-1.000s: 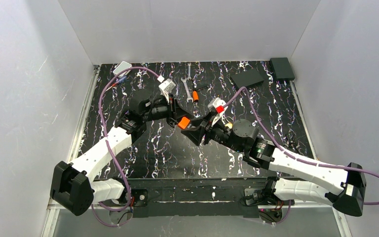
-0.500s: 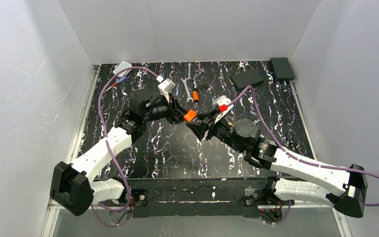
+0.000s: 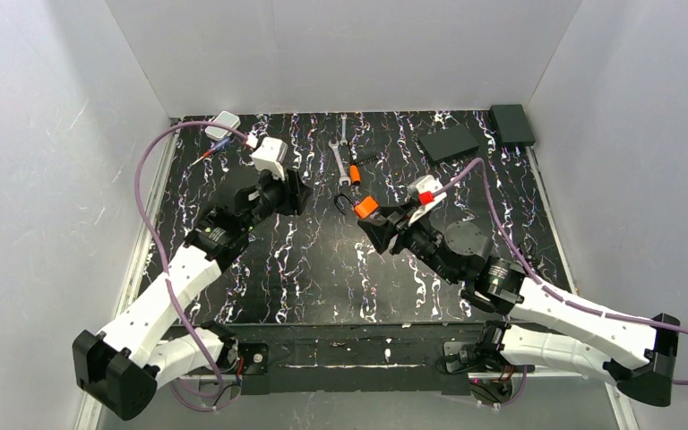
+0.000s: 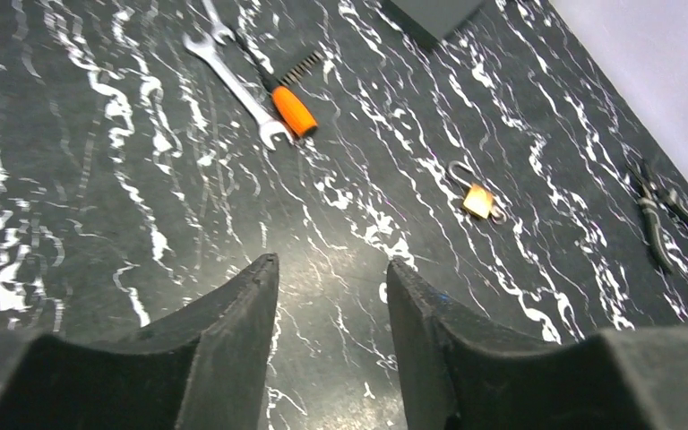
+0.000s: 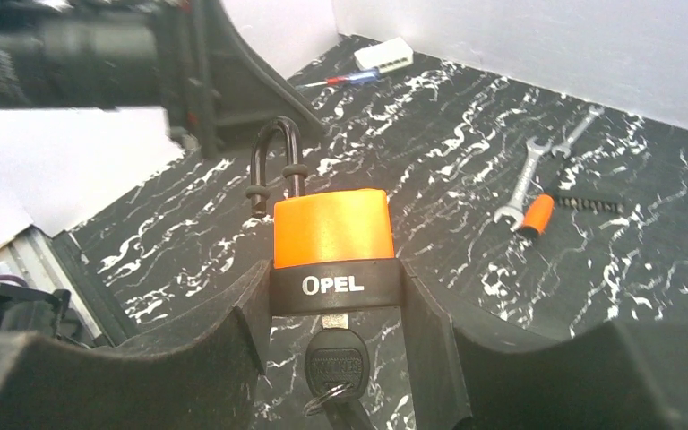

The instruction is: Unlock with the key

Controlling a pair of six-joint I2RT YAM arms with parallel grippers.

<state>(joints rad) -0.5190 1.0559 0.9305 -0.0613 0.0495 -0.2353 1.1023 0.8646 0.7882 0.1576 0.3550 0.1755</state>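
My R gripper clamps orange padlock, key in its base pointing wrist-ward; L gripper parted, empty.

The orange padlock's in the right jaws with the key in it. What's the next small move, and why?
Probably the right jaws should lower the orange padlock to the table and let go. Its shackle looks sprung: one leg ends clear above the body, so it seems unlocked. The key sits in the keyhole underneath, and the left jaws stand open and empty, apart from it.
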